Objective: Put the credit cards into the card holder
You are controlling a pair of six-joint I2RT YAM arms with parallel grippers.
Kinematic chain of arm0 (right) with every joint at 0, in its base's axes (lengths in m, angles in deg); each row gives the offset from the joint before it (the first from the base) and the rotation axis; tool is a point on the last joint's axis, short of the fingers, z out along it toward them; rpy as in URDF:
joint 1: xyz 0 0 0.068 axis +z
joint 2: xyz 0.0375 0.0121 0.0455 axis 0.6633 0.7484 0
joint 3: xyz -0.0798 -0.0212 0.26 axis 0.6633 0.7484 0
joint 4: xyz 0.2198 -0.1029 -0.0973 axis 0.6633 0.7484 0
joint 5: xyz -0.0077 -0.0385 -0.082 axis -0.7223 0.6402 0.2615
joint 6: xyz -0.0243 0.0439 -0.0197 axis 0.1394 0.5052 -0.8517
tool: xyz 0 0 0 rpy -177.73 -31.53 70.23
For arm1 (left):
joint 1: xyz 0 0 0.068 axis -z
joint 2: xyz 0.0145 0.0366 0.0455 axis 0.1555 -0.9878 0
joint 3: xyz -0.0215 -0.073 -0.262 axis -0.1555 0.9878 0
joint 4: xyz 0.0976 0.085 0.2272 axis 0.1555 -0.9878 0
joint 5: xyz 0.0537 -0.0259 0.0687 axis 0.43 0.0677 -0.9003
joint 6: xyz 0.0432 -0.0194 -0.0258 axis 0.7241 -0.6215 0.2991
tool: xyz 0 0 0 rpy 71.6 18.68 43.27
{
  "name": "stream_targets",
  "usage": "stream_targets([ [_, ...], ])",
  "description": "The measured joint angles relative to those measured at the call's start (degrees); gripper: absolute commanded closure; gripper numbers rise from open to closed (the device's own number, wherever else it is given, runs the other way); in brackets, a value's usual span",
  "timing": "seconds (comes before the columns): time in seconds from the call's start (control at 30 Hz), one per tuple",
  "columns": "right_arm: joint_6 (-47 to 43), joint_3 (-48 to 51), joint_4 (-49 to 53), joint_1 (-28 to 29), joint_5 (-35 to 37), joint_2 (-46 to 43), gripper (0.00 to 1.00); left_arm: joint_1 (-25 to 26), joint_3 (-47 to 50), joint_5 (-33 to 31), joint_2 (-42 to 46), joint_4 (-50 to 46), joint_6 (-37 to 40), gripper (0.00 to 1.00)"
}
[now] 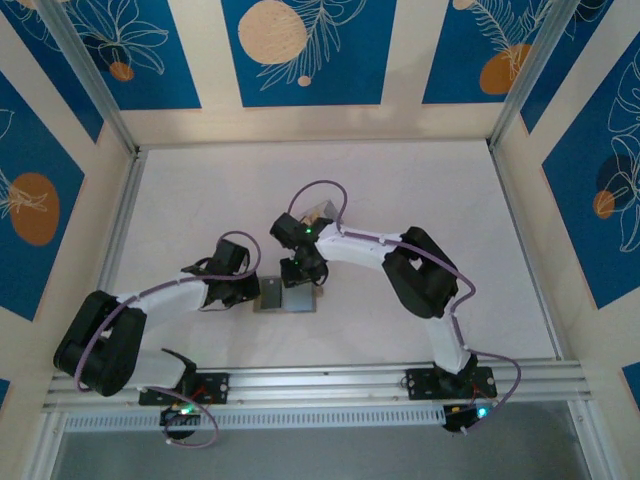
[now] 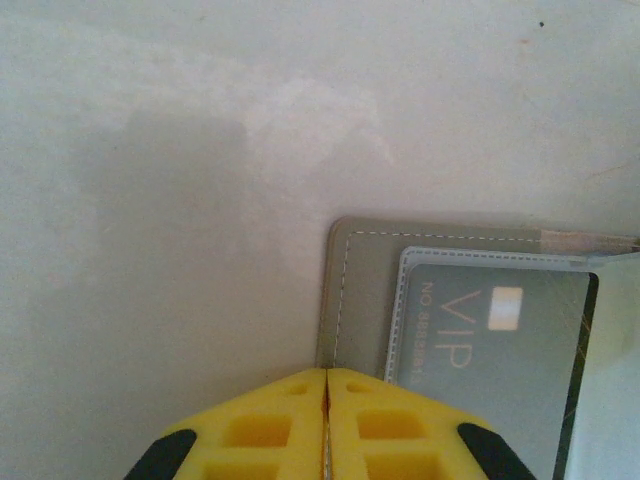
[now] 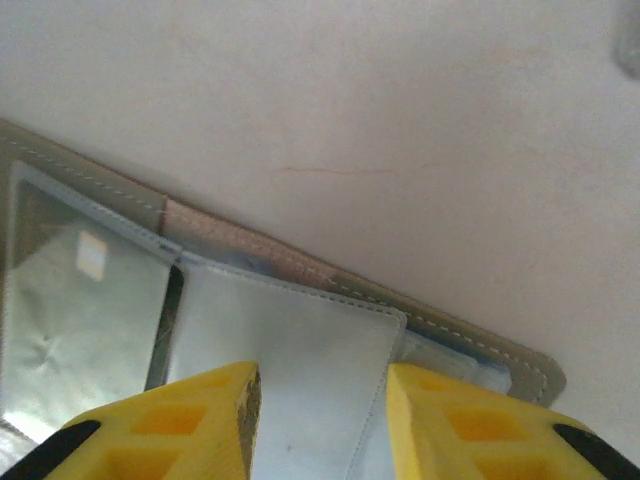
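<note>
1. The left claw (image 2: 327, 375) has its jaws pressed together, its tip on the open card holder's (image 2: 362, 290) edge.
2. The right claw (image 3: 322, 380) has its jaws parted, gripping nothing, above the pale-blue flap (image 3: 290, 350).
3. The black card (image 2: 500, 380) sits in the clear pocket (image 2: 405, 300), just right of the left claw.

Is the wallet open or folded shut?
Open: the wallet lies spread flat, inside up, a dark VIP card behind its clear window, a pale flap beside.

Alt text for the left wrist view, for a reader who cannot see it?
An open grey stitched card holder lies on the white table, a dark card marked VIP tucked behind its clear pocket. The left arm's yellow fingers, closed together, sit at the holder's near edge.
</note>
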Motion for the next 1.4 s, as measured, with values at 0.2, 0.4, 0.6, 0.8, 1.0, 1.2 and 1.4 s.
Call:
stream_targets([
  [0.2, -0.42, -0.24, -0.76, -0.02, -1.49, 0.2, 0.61, 0.0, 0.0, 0.0, 0.0, 0.02, 0.0, 0.92],
  [0.4, -0.31, 1.53, -5.14, -1.42, -8.61, -0.09, 0.6, 0.0, 0.0, 0.0, 0.0, 0.09, 0.0, 0.92],
  [0.6, 0.31, 3.41, -8.9, -3.52, -16.55, -0.59, 0.59, 0.0, 0.0, 0.02, -0.26, 0.15, 0.0, 0.92],
  [0.8, 1.16, 3.41, -11.67, -3.39, -21.55, -0.59, 0.58, 0.0, -0.02, 0.02, -0.26, 0.15, 0.02, 0.91],
  [1.0, 1.33, 3.17, -11.04, -3.13, -20.76, -0.59, 0.58, 0.0, -0.07, 0.02, -0.26, 0.13, 0.04, 0.91],
  [1.2, 1.33, 3.17, -10.8, -3.15, -20.9, -0.59, 0.58, 0.0, -0.07, 0.07, 0.61, 0.02, 0.07, 0.86],
  [1.4, 2.01, 3.17, -11.69, -3.69, -22.75, -0.02, 0.58, 0.39, -0.15, 0.48, 4.96, -2.73, 0.33, 0.81],
])
